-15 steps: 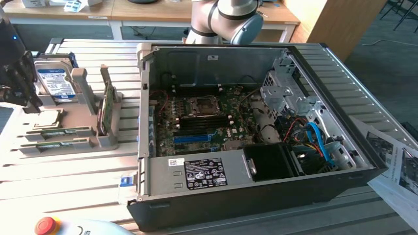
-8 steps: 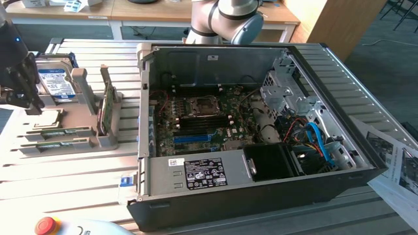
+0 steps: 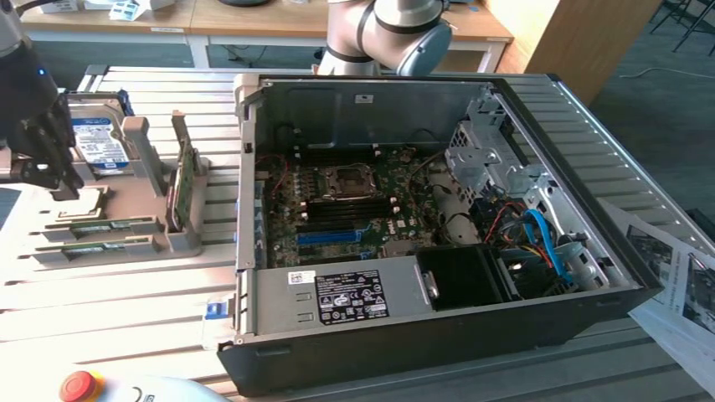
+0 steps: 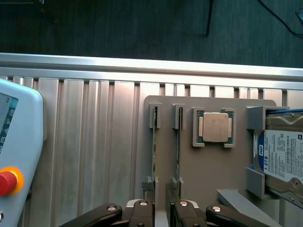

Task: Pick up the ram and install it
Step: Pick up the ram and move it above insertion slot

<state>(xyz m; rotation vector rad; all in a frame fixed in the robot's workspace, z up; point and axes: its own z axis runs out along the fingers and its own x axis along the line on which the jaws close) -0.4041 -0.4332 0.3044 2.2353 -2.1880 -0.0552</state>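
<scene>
Two ram sticks stand on edge in the slots of a grey holder plate: one ram and a second ram beside it. My gripper hovers over their near ends, open, with nothing between its black fingers. In the exterior view the gripper hangs over the holder at the exterior view's left, with the green ram sticks lying below it. The open computer case sits in the middle, its motherboard exposed with black memory slots.
A CPU and a hard drive sit on the same holder. A green board stands upright at the holder's case side. A pendant with a red button lies beside it. Papers lie at the exterior view's right.
</scene>
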